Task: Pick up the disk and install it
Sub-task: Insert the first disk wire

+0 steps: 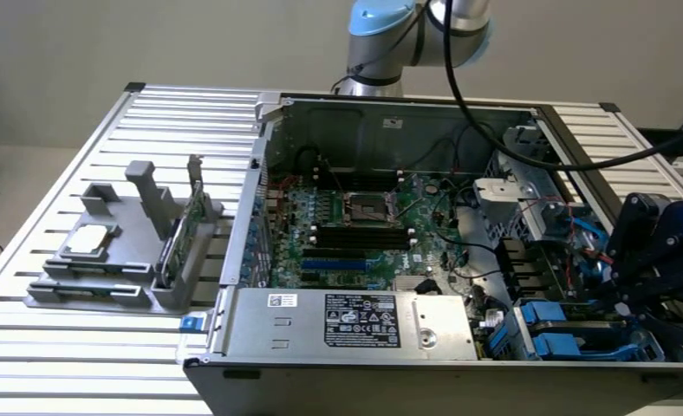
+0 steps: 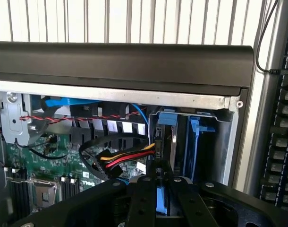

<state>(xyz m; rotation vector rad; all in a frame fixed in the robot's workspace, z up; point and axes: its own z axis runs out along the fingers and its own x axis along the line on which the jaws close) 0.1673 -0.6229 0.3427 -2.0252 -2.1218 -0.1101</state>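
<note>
Where one pincer point(image 2: 161, 201) grips, one disk point(image 2: 162, 201)

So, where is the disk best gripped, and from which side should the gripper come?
Grip the disk by its blue rail edge, coming straight in from the open side of the case. It stands on edge in the bay, close beside another blue carrier, so its flat faces look hard to reach, while the narrow edge faces outward. The gripper appears shut on that blue edge.

Blue disk rails point(image 2: 163, 201), black claw point(image 2: 162, 198), green motherboard point(image 1: 354, 225).
</note>
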